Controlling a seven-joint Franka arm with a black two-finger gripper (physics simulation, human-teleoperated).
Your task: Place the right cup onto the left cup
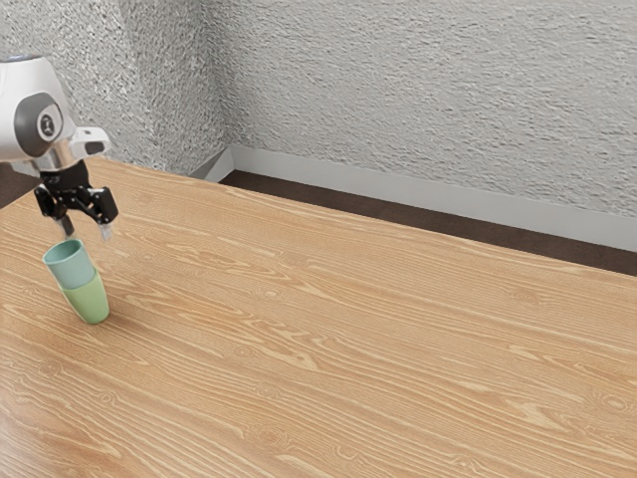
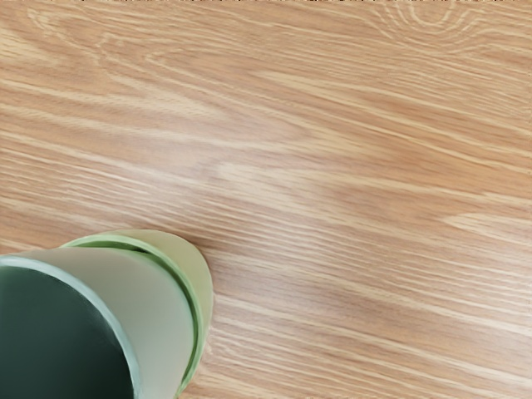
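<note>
Wrist view: pale teal, tapered smooth cup (image 2: 150, 303) cut off by left and lower edges; interior too dark to read. Light green, tapered smooth cup (image 2: 199, 274) mostly hidden behind it, also clipped at the lower edge. Teal base hidden, probably inside green; depth unclear. Exterior view: white, rounded robot arm (image 1: 15, 100) cropped at left.

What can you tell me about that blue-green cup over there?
The blue-green cup is smooth, perhaps plastic, with a round, paler rim, a dark interior and no handle that I can see. Its mouth faces upward, and its lower part sits inside the light green cup, which stands on the wooden table and hides its base. It seems to lean a little, but I can't tell whether that's just the viewing angle. My black two-finger gripper is open above it, not holding it.
</note>
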